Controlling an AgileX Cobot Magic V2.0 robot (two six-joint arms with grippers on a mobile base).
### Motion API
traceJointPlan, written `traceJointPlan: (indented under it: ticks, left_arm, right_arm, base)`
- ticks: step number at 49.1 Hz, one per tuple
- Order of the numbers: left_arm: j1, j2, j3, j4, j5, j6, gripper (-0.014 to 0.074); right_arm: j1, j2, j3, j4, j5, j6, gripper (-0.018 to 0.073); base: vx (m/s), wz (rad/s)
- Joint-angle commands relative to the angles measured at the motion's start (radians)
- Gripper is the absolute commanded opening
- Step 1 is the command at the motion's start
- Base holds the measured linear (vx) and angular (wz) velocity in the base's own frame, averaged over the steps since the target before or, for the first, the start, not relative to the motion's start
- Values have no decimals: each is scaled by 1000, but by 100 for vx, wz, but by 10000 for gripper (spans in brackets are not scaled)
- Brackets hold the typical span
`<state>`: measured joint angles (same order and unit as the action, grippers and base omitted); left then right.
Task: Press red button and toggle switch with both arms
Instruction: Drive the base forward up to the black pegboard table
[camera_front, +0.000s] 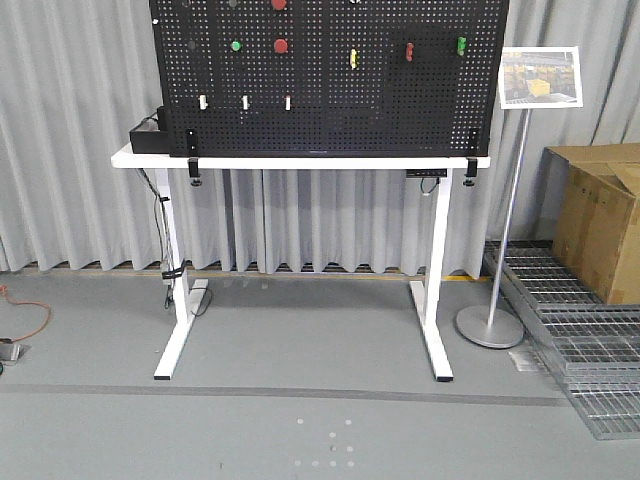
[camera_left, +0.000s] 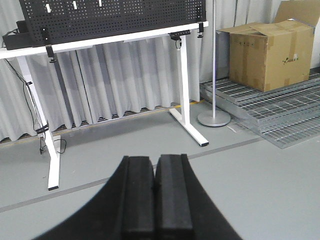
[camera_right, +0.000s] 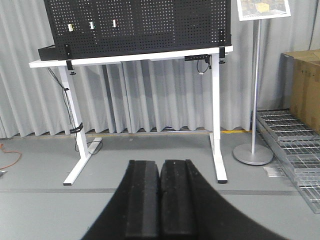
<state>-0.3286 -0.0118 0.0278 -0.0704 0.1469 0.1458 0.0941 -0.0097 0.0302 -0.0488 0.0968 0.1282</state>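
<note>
**Both pincers shut, far back from the board**

The left pincer (camera_left: 157, 195) is clenched, its two black pads pressed together with nothing between them. The right pincer (camera_right: 160, 197) is clenched the same way, grasping nothing. Both hang over bare grey floor (camera_front: 300, 420), well apart from the desk (camera_front: 300, 161).

A black peg board (camera_front: 330, 110) stands on the white desk. The red button (camera_front: 279, 4) looks to be the upper of two, cut off by the top edge of the front view. The smaller red button (camera_front: 281, 45) sits right below it, next to a green button (camera_front: 236, 45). The toggle switch is too small to find.

A black box (camera_front: 145, 137) sits on the desk's left end. On the right stand a sign pole (camera_front: 510, 200), a cardboard box (camera_front: 600, 220) and metal grates (camera_front: 570, 320). An orange cord (camera_front: 30, 320) lies on the floor at the left. A grey curtain (camera_front: 60, 150) hangs behind. The floor in front of the desk is open.
</note>
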Motion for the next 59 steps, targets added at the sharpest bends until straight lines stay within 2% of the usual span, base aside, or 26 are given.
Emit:
traceJointPlan:
  ticks: [1, 39, 59]
  left_arm:
    - [-1, -15, 33, -3, -84, -8, 2]
    - [-1, -15, 33, -3, -84, -8, 2]
    - [-1, -15, 33, -3, -84, -8, 2]
  right_arm:
    - [-7, -16, 12, -11, -82, -1, -3]
    - [-7, -16, 12, -11, -82, -1, -3]
    - [-7, -16, 12, -11, -82, -1, -3]
  base:
    - [0, -1]
    - [1, 0]
    - [18, -4]
